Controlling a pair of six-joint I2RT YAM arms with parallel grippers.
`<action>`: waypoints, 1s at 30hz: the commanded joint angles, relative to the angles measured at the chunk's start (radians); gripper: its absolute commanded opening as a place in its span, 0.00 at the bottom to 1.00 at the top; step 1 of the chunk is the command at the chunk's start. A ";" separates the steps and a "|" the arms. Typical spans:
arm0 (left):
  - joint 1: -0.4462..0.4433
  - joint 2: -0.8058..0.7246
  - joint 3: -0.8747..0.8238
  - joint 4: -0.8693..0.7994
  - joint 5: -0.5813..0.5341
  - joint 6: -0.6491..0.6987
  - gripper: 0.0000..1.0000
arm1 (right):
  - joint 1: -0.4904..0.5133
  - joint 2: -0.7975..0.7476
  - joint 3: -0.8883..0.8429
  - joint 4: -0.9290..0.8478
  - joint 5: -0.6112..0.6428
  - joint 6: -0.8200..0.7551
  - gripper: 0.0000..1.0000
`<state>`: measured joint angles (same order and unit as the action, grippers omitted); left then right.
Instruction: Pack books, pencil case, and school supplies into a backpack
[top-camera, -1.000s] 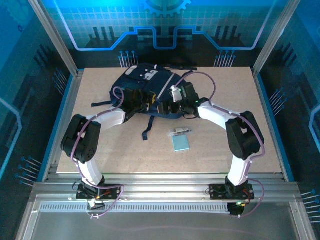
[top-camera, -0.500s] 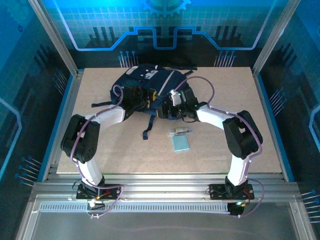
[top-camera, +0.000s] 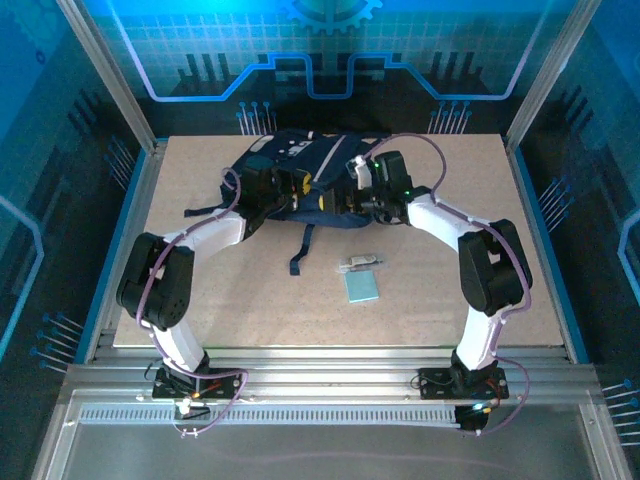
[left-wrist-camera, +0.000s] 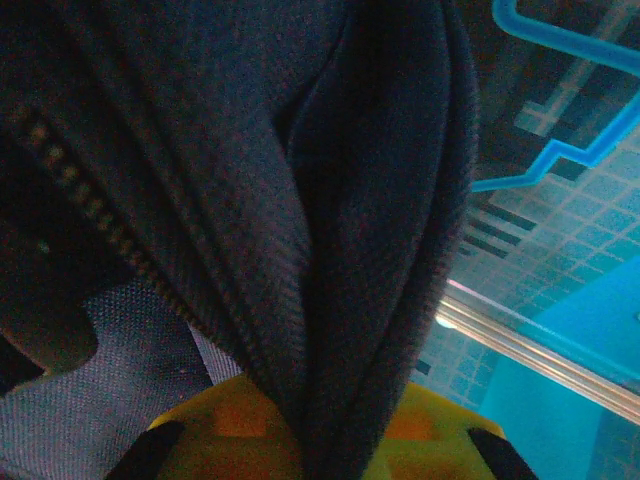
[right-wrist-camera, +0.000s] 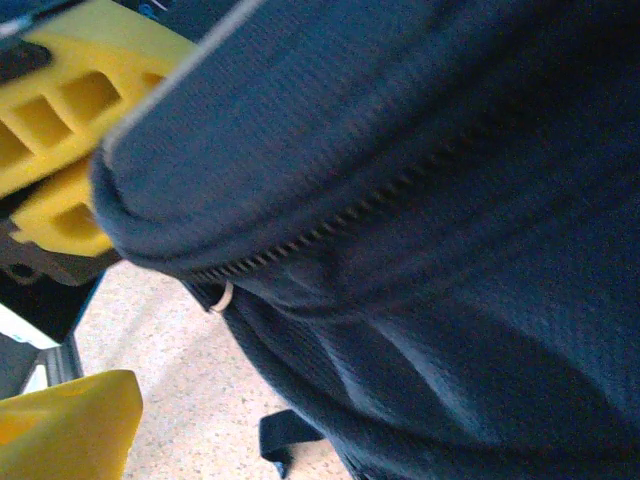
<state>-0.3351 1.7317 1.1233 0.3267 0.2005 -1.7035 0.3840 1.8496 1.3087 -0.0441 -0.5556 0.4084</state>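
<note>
The navy backpack (top-camera: 300, 160) lies at the back middle of the table. My left gripper (top-camera: 293, 188) is shut on a fold of its dark fabric (left-wrist-camera: 330, 250), which runs up from between the yellow fingers (left-wrist-camera: 220, 425). My right gripper (top-camera: 358, 192) is at the pack's right side and open. One of its yellow fingers (right-wrist-camera: 60, 430) stands clear of the cloth, and the backpack's zipper seam (right-wrist-camera: 330, 225) crosses close in front. A small light-blue pad (top-camera: 361, 287) and a silvery clip (top-camera: 360, 262) lie on the table in front of the pack. Books and pencil case are hidden.
A dark strap (top-camera: 298, 250) trails from the pack toward the near side, and another (top-camera: 205, 209) lies to its left. Metal frame posts and blue panels wall the table (top-camera: 480, 300) at the sides and back.
My right gripper has moved back and to the right along the backpack, its jaws widening. The backpack's front edge shifted back with the left gripper still holding it.
</note>
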 joint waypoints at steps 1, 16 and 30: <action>-0.004 -0.114 0.031 0.219 0.086 -0.008 0.00 | -0.008 0.011 0.037 -0.025 -0.019 -0.003 0.96; -0.002 -0.121 -0.083 0.282 0.154 -0.044 0.00 | -0.027 0.014 0.055 0.130 -0.046 0.090 0.92; 0.027 -0.141 -0.112 0.305 0.157 -0.063 0.00 | -0.078 0.058 -0.040 0.309 -0.043 0.242 0.76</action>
<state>-0.3054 1.6871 0.9913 0.4698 0.2634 -1.7565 0.3546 1.8732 1.2839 0.1661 -0.6518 0.6331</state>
